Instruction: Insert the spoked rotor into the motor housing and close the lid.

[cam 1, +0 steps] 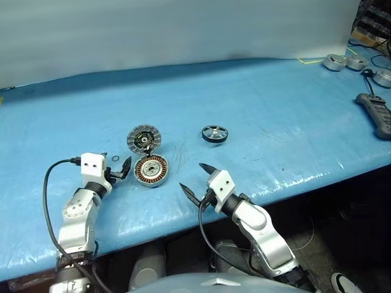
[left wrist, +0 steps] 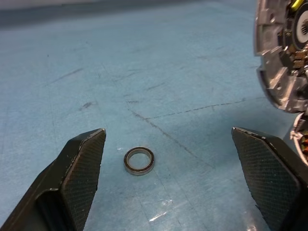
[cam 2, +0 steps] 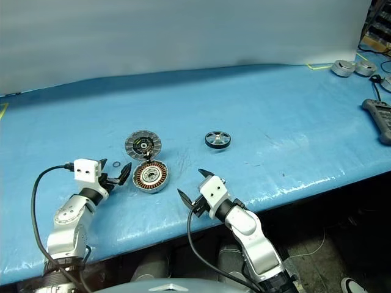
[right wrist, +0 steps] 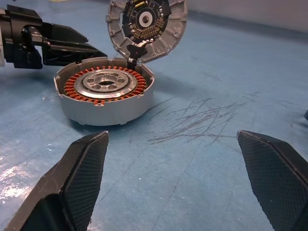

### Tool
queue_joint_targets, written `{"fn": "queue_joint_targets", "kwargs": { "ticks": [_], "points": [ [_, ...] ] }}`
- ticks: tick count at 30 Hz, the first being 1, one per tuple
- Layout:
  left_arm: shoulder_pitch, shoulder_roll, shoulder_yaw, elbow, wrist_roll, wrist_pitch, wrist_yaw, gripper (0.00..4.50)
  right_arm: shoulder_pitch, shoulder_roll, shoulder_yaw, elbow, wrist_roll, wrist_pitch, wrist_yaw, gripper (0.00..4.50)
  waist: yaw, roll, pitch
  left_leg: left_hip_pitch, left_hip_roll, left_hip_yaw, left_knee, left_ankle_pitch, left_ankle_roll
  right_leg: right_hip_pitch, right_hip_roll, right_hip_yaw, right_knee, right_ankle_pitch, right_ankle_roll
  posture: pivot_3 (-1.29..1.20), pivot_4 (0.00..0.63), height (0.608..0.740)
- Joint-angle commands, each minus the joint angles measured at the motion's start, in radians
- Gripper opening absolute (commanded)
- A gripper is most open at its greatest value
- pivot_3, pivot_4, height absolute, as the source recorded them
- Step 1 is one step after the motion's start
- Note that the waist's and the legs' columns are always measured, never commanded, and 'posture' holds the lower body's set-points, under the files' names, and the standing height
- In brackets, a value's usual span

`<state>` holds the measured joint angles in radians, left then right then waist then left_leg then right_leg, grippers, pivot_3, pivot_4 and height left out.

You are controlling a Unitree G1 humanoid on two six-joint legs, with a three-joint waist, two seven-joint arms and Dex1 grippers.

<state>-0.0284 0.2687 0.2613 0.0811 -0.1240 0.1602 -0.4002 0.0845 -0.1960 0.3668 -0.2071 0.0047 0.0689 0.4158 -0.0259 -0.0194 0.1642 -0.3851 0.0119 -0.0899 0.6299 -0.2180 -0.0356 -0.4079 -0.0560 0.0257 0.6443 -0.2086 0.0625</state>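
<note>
on the blue table (cam 1: 256, 97), your motor housing (cam 1: 150, 170) lies open, lid (cam 1: 144, 139) hinged back behind it; spoked rotor (cam 1: 214, 133) sits well apart to its right. your left gripper (cam 1: 117, 168) stands spread around a small ring (left wrist: 139, 160) beside the housing, right gripper (cam 1: 198, 181) spread and empty near the housing

Motor housing (right wrist: 103, 98): matt grey cast metal shell, copper windings, polished steel centre. Lid (right wrist: 147, 30): dull grey metal segments. Small ring (left wrist: 139, 160): glossy metal. Table cover (cam 1: 269, 104): blue sheet, scratched, slightly glossy. Finger pads (right wrist: 86, 168): black, cross-hatched texture.
</note>
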Motion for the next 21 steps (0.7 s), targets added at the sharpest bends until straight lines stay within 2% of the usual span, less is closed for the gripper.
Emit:
{"fn": "queue_joint_targets", "kwargs": {
  "ticks": [1,7,8,10,18,20,21],
  "points": [
    [-0.039,0.019,-0.016,0.047,0.007,0.026,0.027,4.45,-0.002,0.006,-0.004,-0.021,-0.003,-0.013,-0.006,4.5,-0.001,0.0,0.0,0.0,0.0,0.0,0.0,0.0,0.0,0.0,0.0,0.0,0.0,0.0,0.0,0.0,0.15,0.74],
    [-0.065,0.028,-0.048,0.11,0.009,0.086,0.035,4.45,-0.008,0.013,-0.007,-0.019,-0.006,-0.006,-0.017,4.5,0.0,0.001,-0.001,0.001,0.0,0.0,0.0,0.0,0.0,0.001,0.0,0.0,0.0,0.0,0.0,0.0,0.15,0.74],
    [-0.065,0.03,-0.054,0.118,0.012,0.094,0.036,4.29,-0.008,0.013,-0.008,-0.018,-0.007,-0.006,-0.018,4.5,0.0,0.002,-0.002,0.001,0.0,0.0,0.0,0.0,0.0,0.001,0.0,0.0,0.0,0.0,0.0,0.0,0.15,0.74],
    [-0.056,0.038,-0.072,0.125,0.023,0.11,0.035,3.88,-0.007,0.013,-0.009,-0.018,-0.008,-0.005,-0.02,4.5,0.0,0.004,-0.003,0.001,0.0,0.0,0.0,0.0,0.0,0.001,0.0,0.0,0.0,0.0,0.0,0.0,0.15,0.74],
    [0.032,0.058,-0.068,0.079,-0.018,0.144,0.02,1.2,-0.002,0.017,-0.016,-0.017,-0.002,0.005,-0.035,4.5,-0.013,0.011,-0.009,0.005,0.0,0.0,-0.001,0.0,0.0,0.004,0.0,0.0,0.0,0.0,0.0,0.0,0.15,0.74],
    [0.09,0.063,-0.063,0.029,-0.03,0.157,0.011,0.65,0.001,0.015,-0.017,-0.019,-0.003,0.004,-0.035,4.5,-0.017,0.011,-0.01,0.006,0.001,0.001,-0.002,0.0,0.0,0.004,0.0,0.0,0.0,-0.001,0.0,0.0,0.15,0.74],
    [0.115,0.066,-0.064,0.0,-0.037,0.163,0.004,0.65,0.003,0.014,-0.018,-0.02,-0.003,0.004,-0.035,4.5,-0.019,0.012,-0.01,0.006,0.001,0.002,-0.003,0.0,0.0,0.004,-0.001,0.001,0.0,-0.001,-0.001,0.0,0.15,0.74]
  ]
}}
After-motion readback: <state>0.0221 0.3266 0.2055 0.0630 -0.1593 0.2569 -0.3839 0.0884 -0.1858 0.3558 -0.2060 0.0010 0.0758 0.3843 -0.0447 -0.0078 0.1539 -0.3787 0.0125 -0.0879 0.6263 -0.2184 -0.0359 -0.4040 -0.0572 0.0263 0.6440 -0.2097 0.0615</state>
